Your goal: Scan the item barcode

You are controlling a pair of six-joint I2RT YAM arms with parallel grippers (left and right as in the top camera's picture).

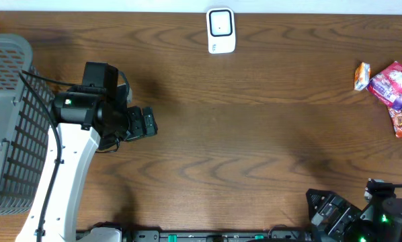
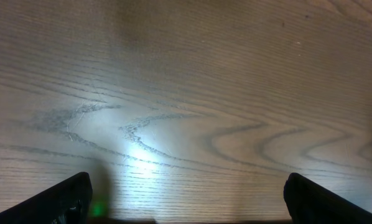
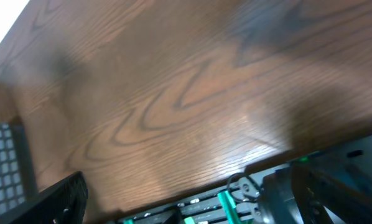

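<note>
- Crinkly pink-and-purple foil snack packets, strung diagonally, lie well ahead-right of the right pincer, its jaws wide and empty.
- White rectangular plastic scanner: far ahead-left of it.
- Left pincer, likewise spread empty, is much farther off.

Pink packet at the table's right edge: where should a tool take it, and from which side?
Probably pinch the pink packet across its middle from straight above: it lies flat, with other packets against its left and lower sides, leaving no sideways entry.
</note>
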